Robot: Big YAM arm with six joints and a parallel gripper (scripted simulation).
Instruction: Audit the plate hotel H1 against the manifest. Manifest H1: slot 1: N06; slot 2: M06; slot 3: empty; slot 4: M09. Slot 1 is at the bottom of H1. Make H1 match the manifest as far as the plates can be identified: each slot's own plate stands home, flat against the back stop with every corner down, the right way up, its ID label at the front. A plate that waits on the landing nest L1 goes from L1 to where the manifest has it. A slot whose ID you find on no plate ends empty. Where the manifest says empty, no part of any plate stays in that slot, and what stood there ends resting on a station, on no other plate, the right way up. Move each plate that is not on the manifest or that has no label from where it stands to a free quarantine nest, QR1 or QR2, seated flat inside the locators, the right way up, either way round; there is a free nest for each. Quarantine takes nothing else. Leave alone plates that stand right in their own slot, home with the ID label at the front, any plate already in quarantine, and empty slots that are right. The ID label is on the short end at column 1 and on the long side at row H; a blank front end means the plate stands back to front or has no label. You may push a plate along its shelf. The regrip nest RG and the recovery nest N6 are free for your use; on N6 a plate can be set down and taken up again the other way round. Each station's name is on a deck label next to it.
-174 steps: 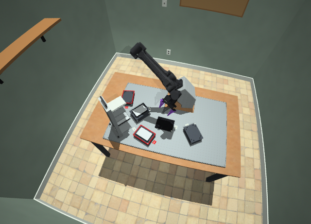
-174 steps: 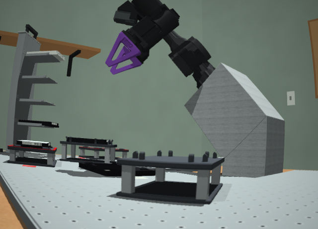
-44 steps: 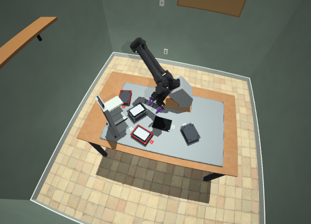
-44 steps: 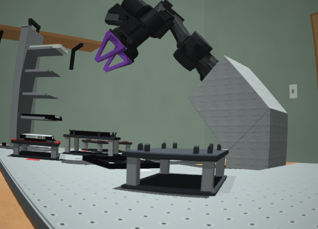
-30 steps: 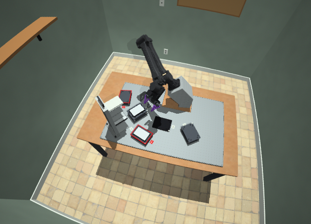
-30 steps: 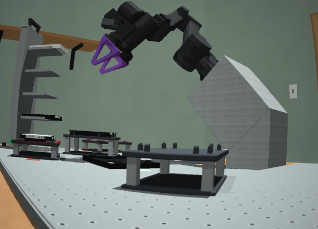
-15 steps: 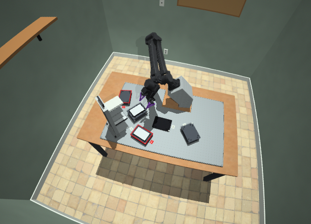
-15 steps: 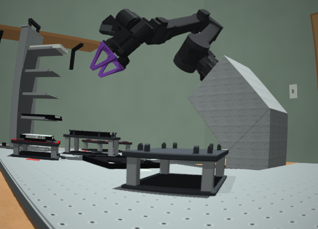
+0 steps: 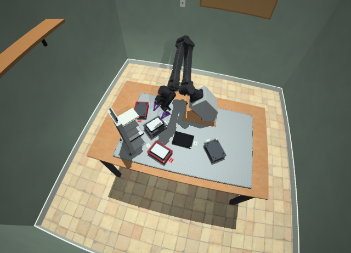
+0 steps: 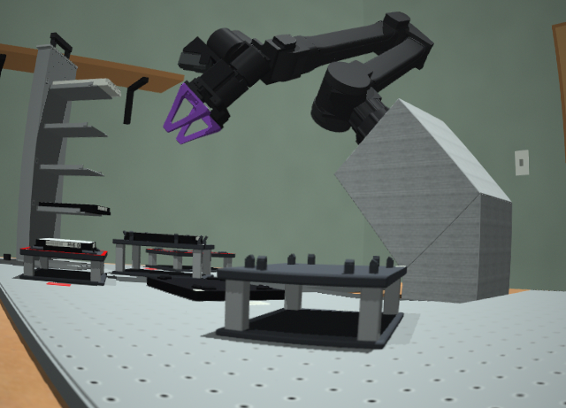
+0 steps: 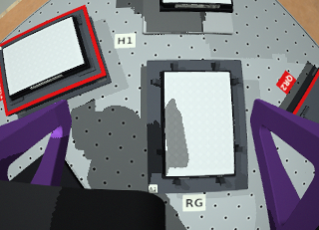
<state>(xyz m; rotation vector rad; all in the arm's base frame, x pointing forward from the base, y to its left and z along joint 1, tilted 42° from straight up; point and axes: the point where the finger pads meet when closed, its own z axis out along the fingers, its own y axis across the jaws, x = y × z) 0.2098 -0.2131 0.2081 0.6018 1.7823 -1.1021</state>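
Hand [image 11: 159, 144] is wide and empty, hanging high over the RG nest [image 11: 152, 125]. A white plate [image 11: 199, 122] sits on that nest at wrist-view centre; hotel [image 10: 38, 120] far left of exterior view.

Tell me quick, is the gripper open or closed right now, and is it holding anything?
Gripper: open wide, holding nothing, hanging above the white plate on the RG stand.
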